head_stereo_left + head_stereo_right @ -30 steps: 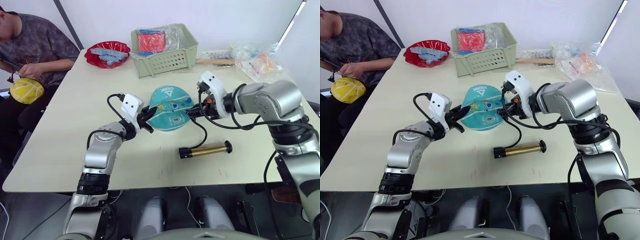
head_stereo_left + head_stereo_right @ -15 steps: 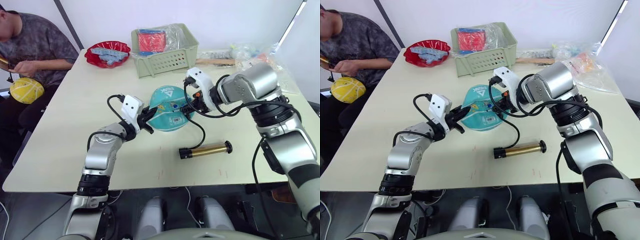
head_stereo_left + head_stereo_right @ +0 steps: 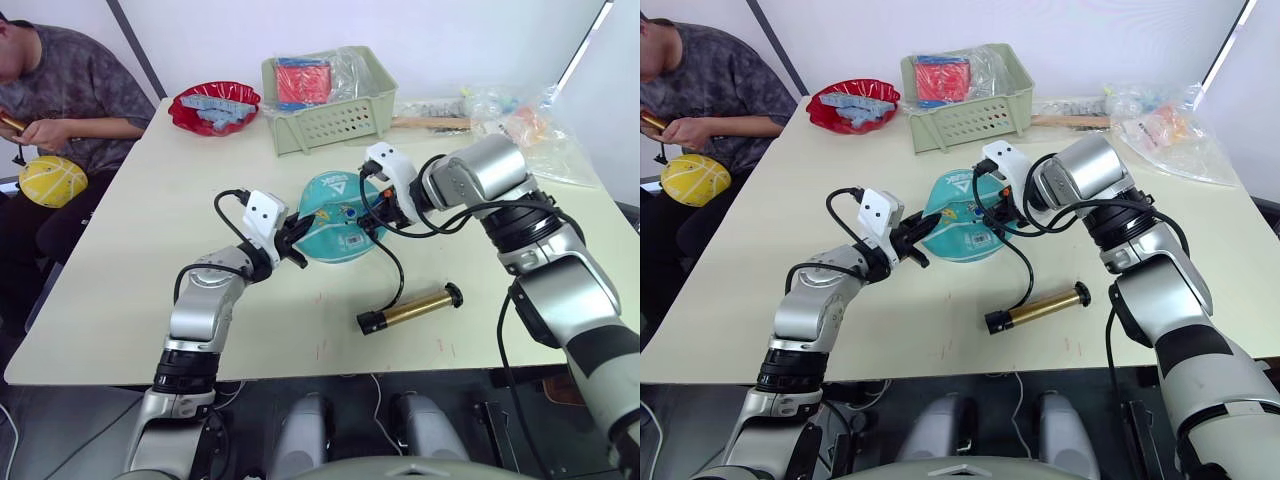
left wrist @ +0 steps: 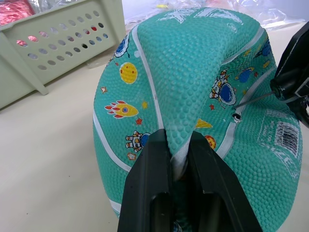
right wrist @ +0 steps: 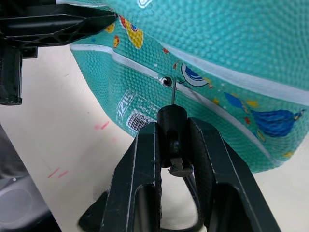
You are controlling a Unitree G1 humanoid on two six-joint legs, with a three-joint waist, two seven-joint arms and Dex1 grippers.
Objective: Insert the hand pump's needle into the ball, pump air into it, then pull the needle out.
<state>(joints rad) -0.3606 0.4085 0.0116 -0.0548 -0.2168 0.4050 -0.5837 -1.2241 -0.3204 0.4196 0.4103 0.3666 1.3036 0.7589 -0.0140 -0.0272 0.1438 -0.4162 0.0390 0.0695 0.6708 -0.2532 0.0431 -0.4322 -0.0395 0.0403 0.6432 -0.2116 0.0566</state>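
The teal ball [image 3: 338,208] lies partly deflated at the table's middle. My left gripper [image 4: 181,151] is shut on a raised fold of the ball's skin, at its left side. My right gripper [image 5: 172,126] is shut on the needle's black fitting [image 5: 172,116] at the ball's right side. The thin needle [image 5: 172,96] points at the small valve hole [image 5: 166,81], and its tip is right at the hole's rim. The bronze hand pump [image 3: 410,308] lies on the table in front of the ball. Its black hose [image 3: 397,272] curves up to my right gripper.
A green basket [image 3: 330,100] and a red bowl [image 3: 213,105] stand at the back of the table. Plastic bags [image 3: 515,125] lie at the back right. A person [image 3: 60,95] sits at the table's left with a yellow ball [image 3: 50,180].
My right gripper has carried the needle leftward up to the ball's valve. The hose has dragged the pump, which now lies more tilted. The left gripper has kept its hold.
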